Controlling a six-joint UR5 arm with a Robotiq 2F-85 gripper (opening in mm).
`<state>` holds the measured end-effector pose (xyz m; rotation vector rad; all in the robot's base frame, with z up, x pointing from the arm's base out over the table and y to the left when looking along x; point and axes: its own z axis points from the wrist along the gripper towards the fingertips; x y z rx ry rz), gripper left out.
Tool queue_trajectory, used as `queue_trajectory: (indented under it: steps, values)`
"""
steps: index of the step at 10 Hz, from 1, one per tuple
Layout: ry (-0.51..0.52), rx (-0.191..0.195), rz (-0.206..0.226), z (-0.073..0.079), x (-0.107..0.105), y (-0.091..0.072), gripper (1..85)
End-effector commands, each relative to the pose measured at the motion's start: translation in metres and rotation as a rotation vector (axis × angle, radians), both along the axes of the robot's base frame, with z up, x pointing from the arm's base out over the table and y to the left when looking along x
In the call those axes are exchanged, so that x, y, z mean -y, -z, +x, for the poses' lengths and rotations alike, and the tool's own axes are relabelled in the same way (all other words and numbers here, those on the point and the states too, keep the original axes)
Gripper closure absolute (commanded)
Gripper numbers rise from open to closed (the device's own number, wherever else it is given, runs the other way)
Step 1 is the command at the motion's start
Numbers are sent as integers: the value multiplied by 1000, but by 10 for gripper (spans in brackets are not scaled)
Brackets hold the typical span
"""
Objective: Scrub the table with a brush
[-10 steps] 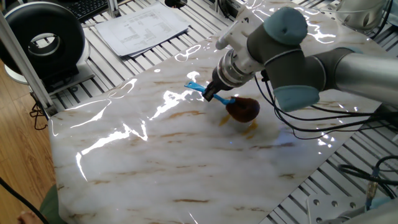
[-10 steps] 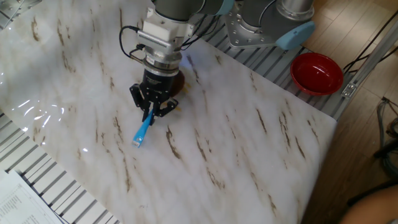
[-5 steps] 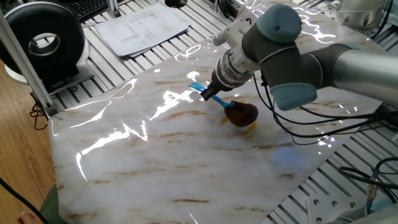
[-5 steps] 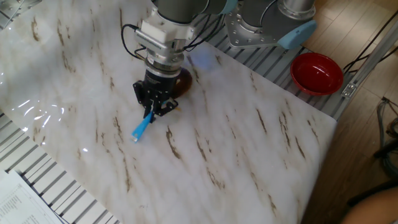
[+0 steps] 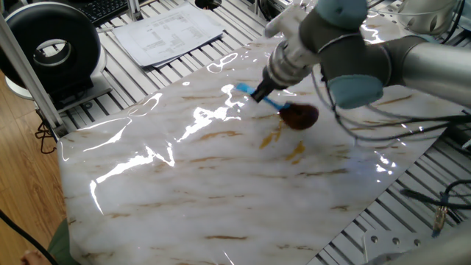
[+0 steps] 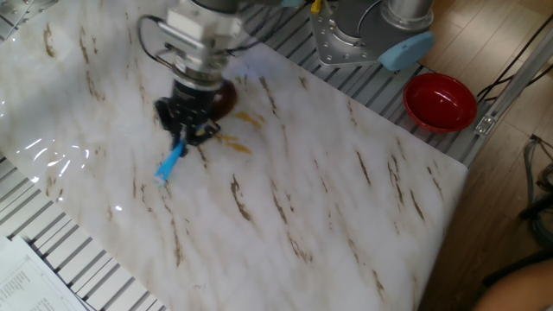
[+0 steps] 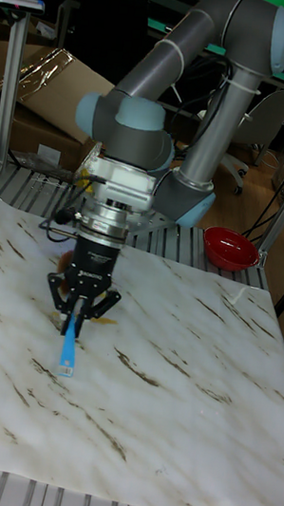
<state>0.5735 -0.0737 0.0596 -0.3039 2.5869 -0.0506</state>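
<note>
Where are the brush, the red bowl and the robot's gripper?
brush [image 5: 298, 116]: one fixed view, brown head.
red bowl [image 6: 441, 101]: the other fixed view, inside.
gripper [image 7: 80, 302]: tall fixed view, between fingertips.

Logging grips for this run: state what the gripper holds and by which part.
The gripper holds the brush, its fingers shut on the thin blue handle partway along; the handle's free end sticks out below, and the brown head is just above the table.

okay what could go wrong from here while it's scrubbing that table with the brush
Two risks, as judgement. The two-finger gripper pinches only the thin blue handle of the brown-headed brush, so sideways scrubbing force could twist or slip it. The brush head now hovers beside the orange-brown stains on the white marble-patterned table, so strokes may miss or smear them.
</note>
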Motion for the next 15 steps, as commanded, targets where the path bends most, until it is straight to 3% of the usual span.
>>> queue_trajectory:
  steps: [1, 4, 8, 11, 15]
  values:
    - [-58, 117, 60, 20, 7, -21, 847]
    - [-118, 238, 95, 40, -3, -38, 847]
    - [-152, 290, 104, 30, 6, -37, 847]
    - [-133, 335, 132, 29, -4, -30, 847]
    - [-82, 337, 163, 25, -15, -13, 847]
